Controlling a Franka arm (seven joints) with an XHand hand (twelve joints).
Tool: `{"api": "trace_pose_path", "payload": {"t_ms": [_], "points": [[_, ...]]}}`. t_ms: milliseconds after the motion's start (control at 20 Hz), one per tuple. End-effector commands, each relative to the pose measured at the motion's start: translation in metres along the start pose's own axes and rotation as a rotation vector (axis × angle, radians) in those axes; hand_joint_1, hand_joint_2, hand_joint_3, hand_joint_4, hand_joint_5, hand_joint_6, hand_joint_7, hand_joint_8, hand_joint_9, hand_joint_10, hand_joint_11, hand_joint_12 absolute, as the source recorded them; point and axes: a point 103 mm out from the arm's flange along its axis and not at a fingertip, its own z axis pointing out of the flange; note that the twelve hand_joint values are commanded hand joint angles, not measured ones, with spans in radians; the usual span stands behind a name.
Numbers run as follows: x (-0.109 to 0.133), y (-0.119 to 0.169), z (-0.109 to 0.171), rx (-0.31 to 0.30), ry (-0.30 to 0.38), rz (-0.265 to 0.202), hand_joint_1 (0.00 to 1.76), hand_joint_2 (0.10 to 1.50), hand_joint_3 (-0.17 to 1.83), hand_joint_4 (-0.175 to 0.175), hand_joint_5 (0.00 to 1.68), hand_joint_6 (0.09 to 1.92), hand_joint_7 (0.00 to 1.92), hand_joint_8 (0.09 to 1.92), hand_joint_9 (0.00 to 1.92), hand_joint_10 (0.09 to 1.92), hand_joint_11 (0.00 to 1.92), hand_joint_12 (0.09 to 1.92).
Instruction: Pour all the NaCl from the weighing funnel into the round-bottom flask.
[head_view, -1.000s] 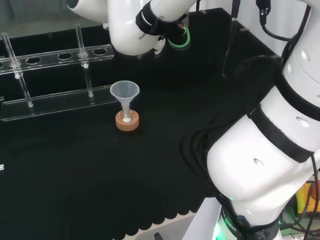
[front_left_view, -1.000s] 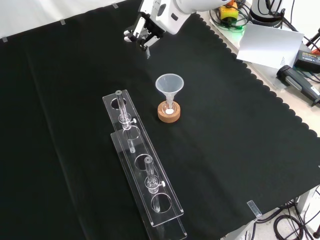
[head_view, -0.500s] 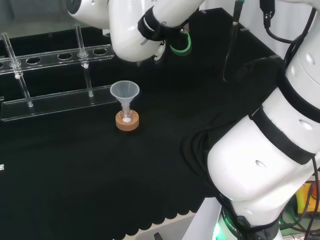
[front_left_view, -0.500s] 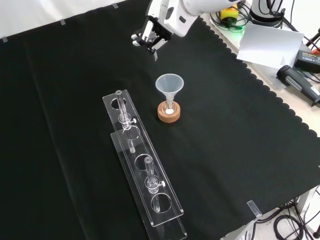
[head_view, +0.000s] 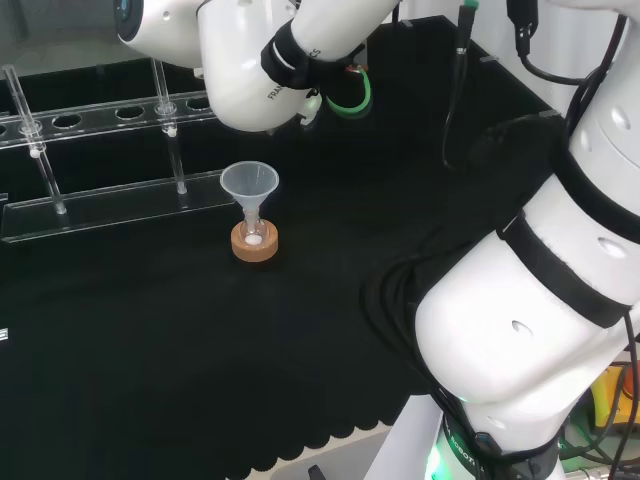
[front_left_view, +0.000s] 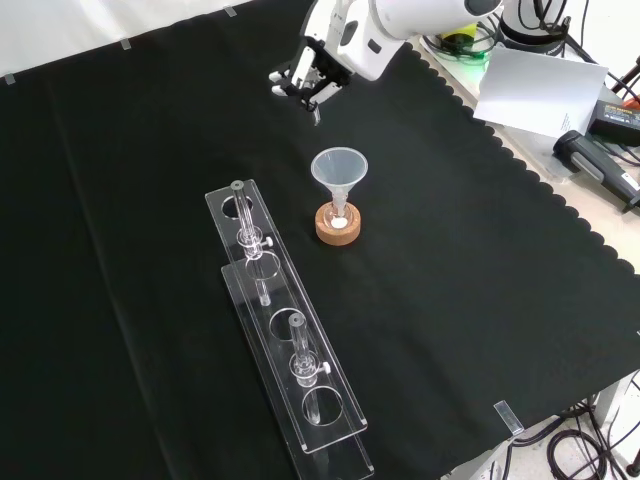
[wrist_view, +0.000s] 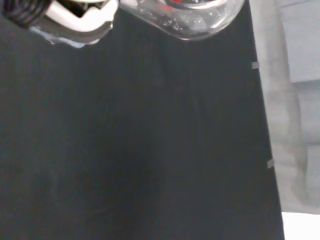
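A clear plastic funnel stands in the neck of a small round-bottom flask on a cork ring; a little white powder lies in the flask's bottom. In the head view the same funnel and cork ring sit mid-cloth. The hand hovers above the cloth, beyond and slightly left of the funnel in the front view, fingers curled round a clear glass weighing funnel whose tip points down. In the wrist view the glass weighing funnel lies close beside the hand.
A long clear acrylic test-tube rack with a few tubes lies left of the flask in the front view and behind it in the head view. Papers and cables lie past the cloth's scalloped right edge.
The hand with the weighing funnel has shifted rightward in the front view, closer to the line above the funnel. The flask, funnel and rack have not moved.
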Motion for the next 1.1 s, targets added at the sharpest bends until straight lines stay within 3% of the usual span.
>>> {"api": "trace_pose_path", "payload": {"t_ms": [50, 150, 600, 900, 950, 1100], "points": [[-0.018, -0.008, 0.016, 0.000, -0.012, 0.024, 1.11, 0.68, 0.58, 0.175, 1.32, 0.55, 1.69, 0.09, 1.33, 0.09, 0.00, 1.55], [-0.012, -0.005, 0.011, 0.018, -0.006, 0.028, 1.11, 0.68, 0.58, 0.175, 1.32, 0.55, 1.69, 0.09, 1.33, 0.09, 0.00, 1.55], [0.007, 0.000, 0.001, -0.010, 0.026, 0.006, 1.11, 0.68, 0.58, 0.175, 1.31, 0.55, 1.69, 0.09, 1.34, 0.09, 0.00, 1.55], [0.009, 0.000, -0.011, -0.022, 0.081, 0.062, 1.11, 0.68, 0.58, 0.175, 1.31, 0.56, 1.69, 0.09, 1.34, 0.09, 0.00, 1.55], [0.005, -0.005, -0.013, -0.046, 0.095, 0.074, 1.11, 0.68, 0.58, 0.175, 1.31, 0.56, 1.69, 0.09, 1.34, 0.09, 0.00, 1.55], [-0.005, -0.011, -0.005, -0.038, 0.131, 0.128, 1.11, 0.68, 0.58, 0.175, 1.31, 0.56, 1.69, 0.09, 1.34, 0.09, 0.00, 1.55]]}}
